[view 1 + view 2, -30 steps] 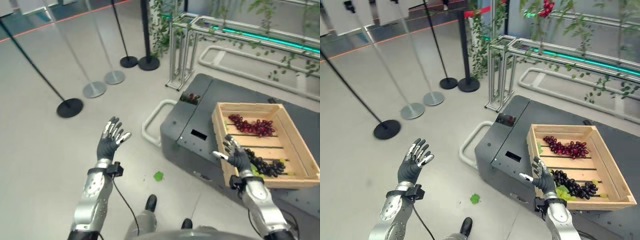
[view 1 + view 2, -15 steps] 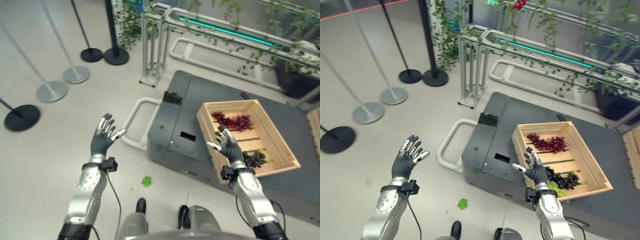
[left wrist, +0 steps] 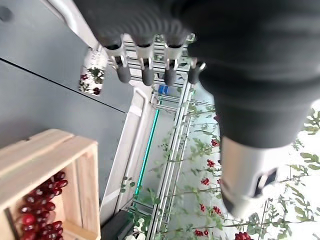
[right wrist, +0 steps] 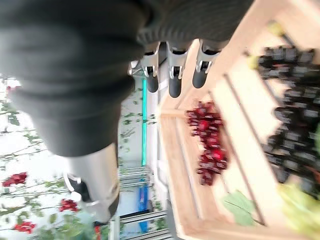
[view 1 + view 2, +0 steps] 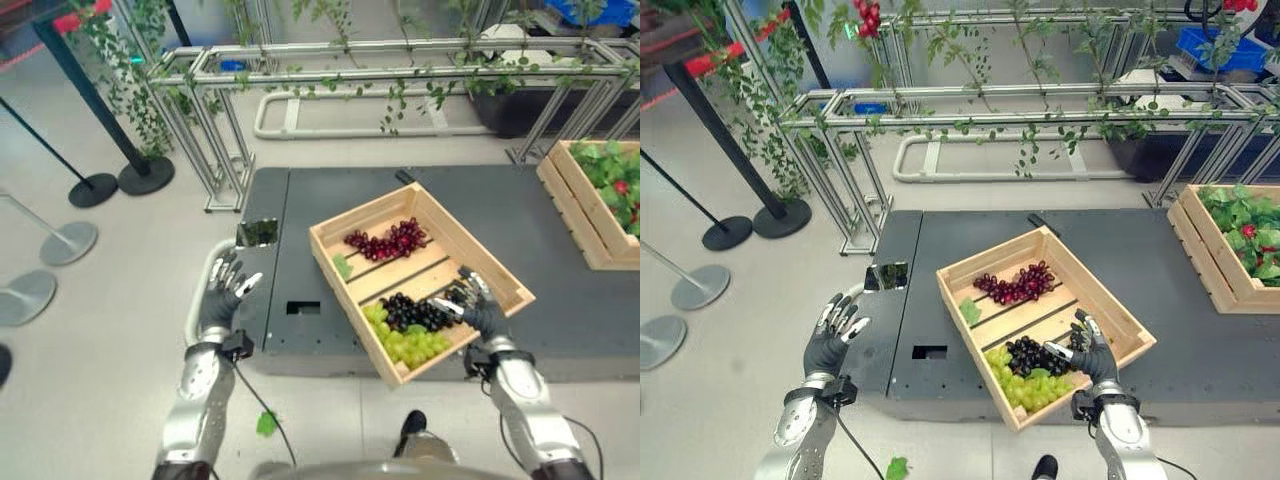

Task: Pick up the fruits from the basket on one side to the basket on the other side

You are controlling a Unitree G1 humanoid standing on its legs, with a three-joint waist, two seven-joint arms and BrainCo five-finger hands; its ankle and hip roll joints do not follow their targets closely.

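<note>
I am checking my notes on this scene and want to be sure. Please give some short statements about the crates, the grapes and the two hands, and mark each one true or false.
1. The wooden crate on the grey platform holds red, dark and green grapes. True.
2. The right hand is closed around the dark grapes. False: its fingers are straight and hold nothing, over the crate's near corner.
3. The left hand is open, beside the platform's left edge. True.
4. The red grapes lie nearest the robot. False: the green grapes are nearest; the red ones lie at the far end.
5. The second crate is empty. False: it holds green leaves.
</note>
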